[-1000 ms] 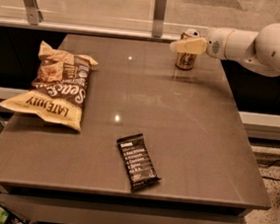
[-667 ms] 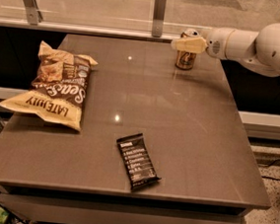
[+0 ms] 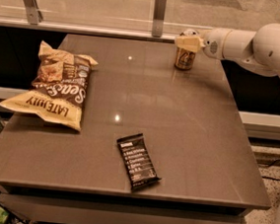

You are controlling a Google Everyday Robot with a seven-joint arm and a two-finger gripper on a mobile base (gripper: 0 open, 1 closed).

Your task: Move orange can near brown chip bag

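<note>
Gripper: the gripper (image 3: 188,42) is over the far right corner of the bench (image 3: 192,139), at the end of a white arm (image 3: 255,43) that reaches in from the right edge of the view.
Fingers: the pale fingers (image 3: 183,40) are closing on the upper part of the orange can (image 3: 184,60) and cover most of its top rim.
Orange can: upright, at the far right corner of the bench, between the gripper's fingers; its lower body with a pale logo shows below the fingers. Its base rests on the bench.
Brown chip bag: the brown chip bag (image 3: 57,87) lies flat near the left edge of the bench, crinkled, with a dark middle bearing white lettering and cream-yellow ends; one end points toward the near left, the other toward the far side.
Can and bag: well apart, on opposite sides of the bench.
Snack bar: a small black snack bar (image 3: 137,161) lies flat near the front edge, about the middle, turned at a slant, apart from both bag and can.
Behind the bench: a low clear barrier held by three metal posts (image 3: 159,12) runs along the far side.
</note>
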